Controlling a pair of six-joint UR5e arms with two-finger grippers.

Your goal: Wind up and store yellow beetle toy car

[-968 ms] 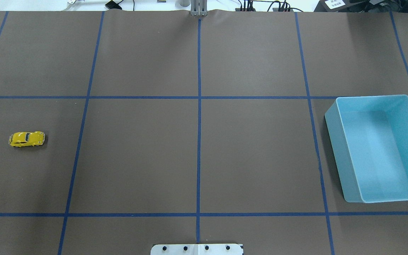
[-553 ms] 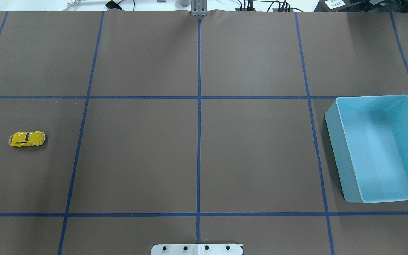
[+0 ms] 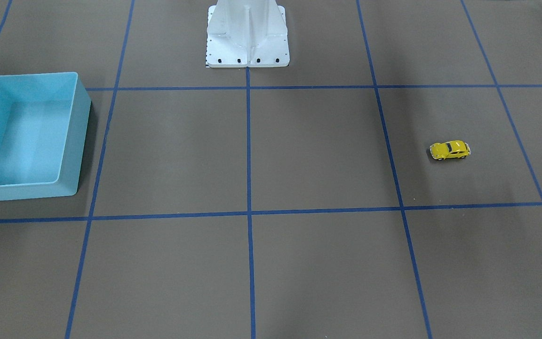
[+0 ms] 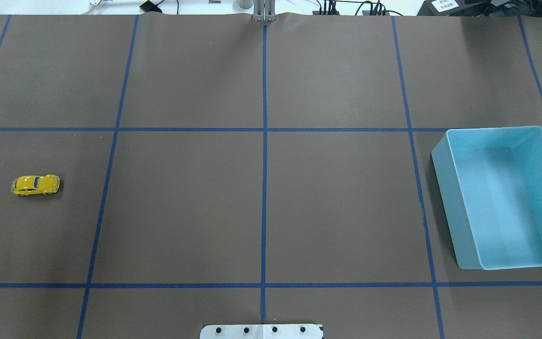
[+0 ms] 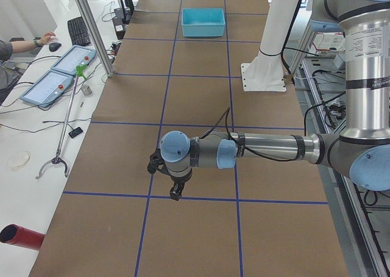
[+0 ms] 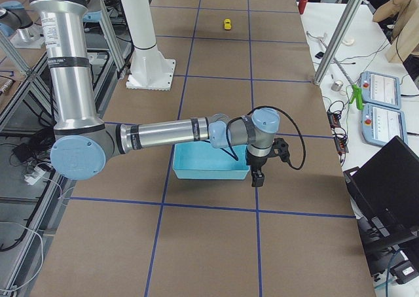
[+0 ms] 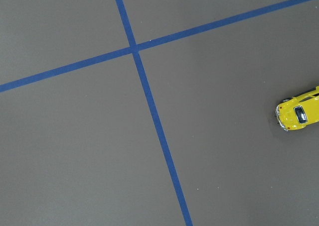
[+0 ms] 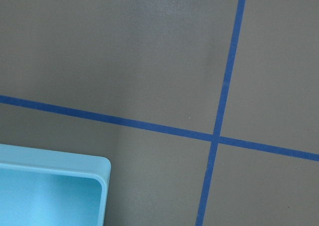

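one skewed pinch could squirt the yellow beetle toy car (image 4: 35, 185) away; left hand (image 5: 175, 194) and right hand (image 6: 256, 179) are wide open.

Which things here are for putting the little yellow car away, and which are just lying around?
For the job:
yellow beetle toy car
light blue bin, empty and far from the car

Just lying about:
grabber stick
red tube
keyboard
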